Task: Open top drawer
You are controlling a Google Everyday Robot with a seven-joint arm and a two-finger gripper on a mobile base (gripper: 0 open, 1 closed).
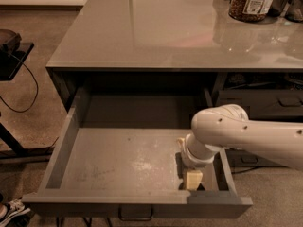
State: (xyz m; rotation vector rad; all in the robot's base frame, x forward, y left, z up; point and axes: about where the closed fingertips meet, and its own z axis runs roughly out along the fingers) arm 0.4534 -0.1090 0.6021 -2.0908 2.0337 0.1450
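The top drawer (118,160) stands open under the desk (165,27). The gripper (192,178) sits in its front-right corner, wide open

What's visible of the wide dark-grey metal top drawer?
The wide dark-grey metal top drawer is pulled far out beneath the glossy grey countertop. Deep tray, scuffed pale floor, small rectangular pull handle centred on its front. The robot's gripper reaches down inside its front corner, image right, near the front panel.

My one camera looks steeply down from the front, close over the wide dark-grey metal top drawer (118,160), my jaws at its front-right corner
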